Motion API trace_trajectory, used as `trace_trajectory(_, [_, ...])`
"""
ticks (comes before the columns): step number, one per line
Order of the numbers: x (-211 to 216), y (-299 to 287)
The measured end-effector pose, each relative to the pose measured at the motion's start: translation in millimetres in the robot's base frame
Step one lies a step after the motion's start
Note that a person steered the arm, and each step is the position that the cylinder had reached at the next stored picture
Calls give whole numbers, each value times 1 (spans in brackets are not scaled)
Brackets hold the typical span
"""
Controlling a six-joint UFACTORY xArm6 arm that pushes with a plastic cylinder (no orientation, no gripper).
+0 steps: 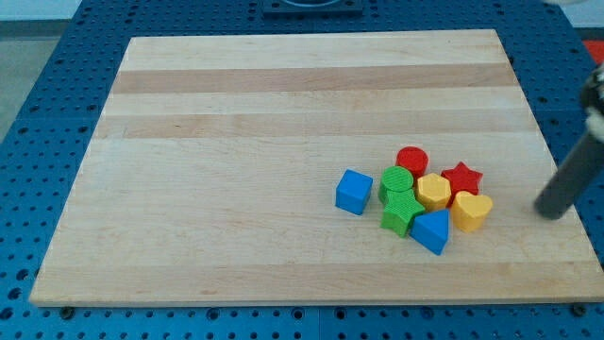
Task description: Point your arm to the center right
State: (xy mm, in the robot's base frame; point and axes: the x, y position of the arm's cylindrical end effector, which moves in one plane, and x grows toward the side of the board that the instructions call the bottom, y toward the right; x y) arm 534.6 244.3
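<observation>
Eight small, light, rigid blocks sat clustered on the bench (236,123), well left of my tip (548,213) at the centre right edge; no fingers existed, so nothing needed grasping.

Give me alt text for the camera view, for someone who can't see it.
My tip is moving near the wooden board's right edge, right of a tight cluster of blocks: red cylinder, red star, two green, two yellow, a blue wedge. A blue cube sits apart, just left.
</observation>
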Motion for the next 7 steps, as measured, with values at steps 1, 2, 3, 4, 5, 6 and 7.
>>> trace_trajectory(1, [-27,-112])
trace_trajectory(2, [-78,-125])
trace_trajectory(3, [-56,-135])
trace_trajectory(4, [-28,-99])
trace_trajectory(5, [-29,-26])
trace_trajectory(6, [-29,-10])
trace_trajectory(7, [-29,-10])
